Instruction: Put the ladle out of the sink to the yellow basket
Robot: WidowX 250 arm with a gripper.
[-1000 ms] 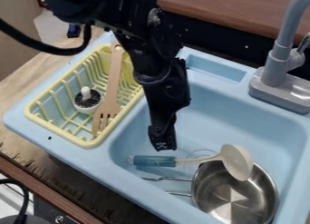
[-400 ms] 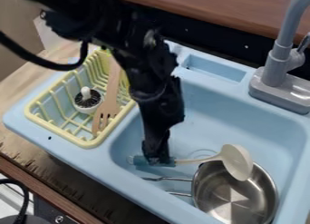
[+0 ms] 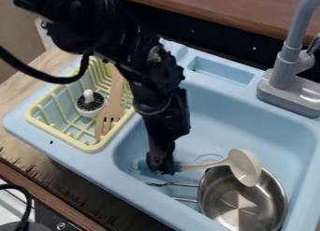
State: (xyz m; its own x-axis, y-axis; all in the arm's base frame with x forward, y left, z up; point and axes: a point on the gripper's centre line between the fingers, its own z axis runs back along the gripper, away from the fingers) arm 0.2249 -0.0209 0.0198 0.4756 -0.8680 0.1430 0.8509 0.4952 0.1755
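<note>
- A worn wooden desk (image 3: 14,143) carries a light-blue sink (image 3: 94,163), with a grey faucet (image 3: 285,78) near its far right corner.
- The yellow basket (image 3: 57,133) fills its left end.
- Inside the basin, the ladle (image 3: 245,168) has a smooth cream bowl overlapping the steel pot (image 3: 243,204) and a blue grip near the left edge.
- The hand (image 3: 161,170) is at that grip; its opening and hold cannot be told.
</note>
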